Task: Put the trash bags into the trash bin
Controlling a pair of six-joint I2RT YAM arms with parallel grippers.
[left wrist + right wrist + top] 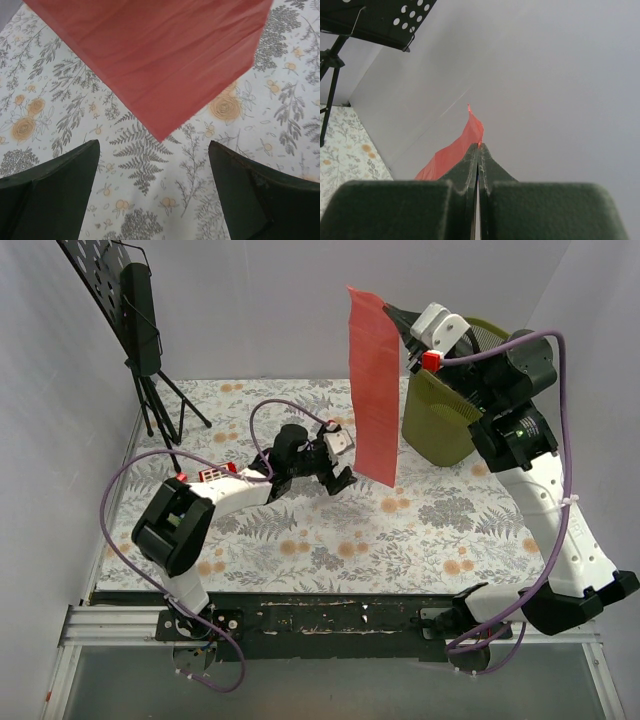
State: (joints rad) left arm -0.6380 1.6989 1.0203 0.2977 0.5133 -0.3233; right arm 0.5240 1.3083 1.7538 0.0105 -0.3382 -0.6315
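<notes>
Your R pincer [393, 313] is closed on the top corner of the bag [372, 390], which hangs flat just left of the bin [440, 430]. L pincer [343, 460] is open, empty. Step: bag lifted. Next, probably: let it down onto the table by the L pincer.

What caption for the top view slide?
Right claw pinches the red bag by its top, hanging over the table beside the green bin; left claw open below.

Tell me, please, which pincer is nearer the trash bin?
Right. The right pincer, shut on the trash bag, hangs by the trash bin; the open left pincer is beyond the hanging bag.
</notes>
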